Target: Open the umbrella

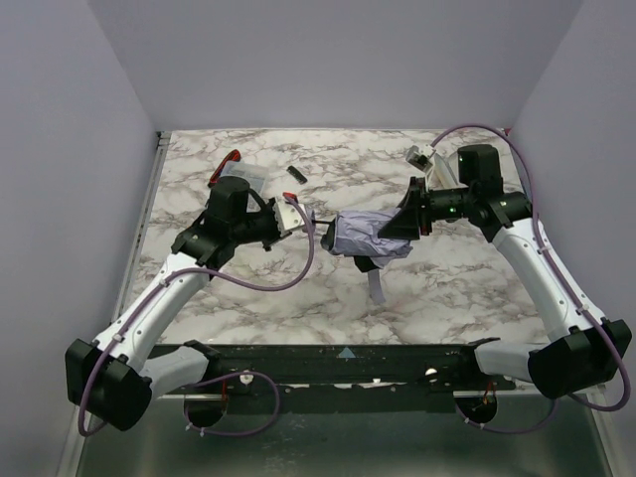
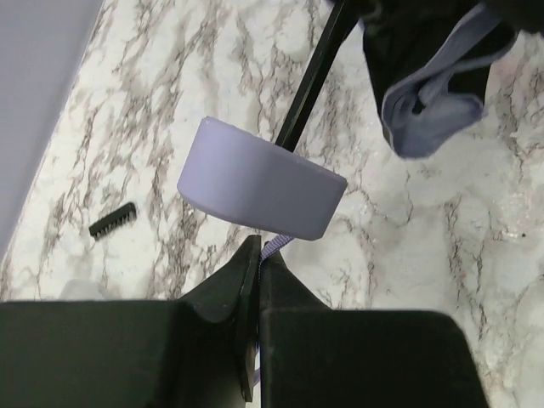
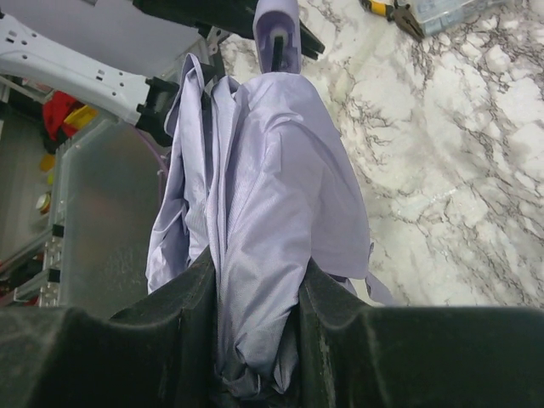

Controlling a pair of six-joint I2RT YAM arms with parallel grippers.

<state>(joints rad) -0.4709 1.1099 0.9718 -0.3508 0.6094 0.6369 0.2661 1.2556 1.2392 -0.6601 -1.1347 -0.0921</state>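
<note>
Left gripper (image 2: pixel 259 255): pinched shut on the umbrella (image 1: pixel 370 237) strap
Right gripper (image 3: pixel 257 276): clamped around its folded canopy
Room: marble table (image 1: pixel 477 288) open centre-frame, walls (image 1: pixel 60 149) well apart

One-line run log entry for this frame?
left gripper: shut on strap by handle | right gripper: shut on folded canopy | shaft: exposed | umbrella: held between arms, not open

Marble-look tabletop (image 1: pixel 457 288), white with grey veins. A small black stick thing (image 1: pixel 294 174) lies just beyond the left gripper (image 1: pixel 295 215). Red-handled pliers (image 1: pixel 227 165) and a clear plastic box (image 1: pixel 250 177) sit close behind that gripper's wrist.
</note>
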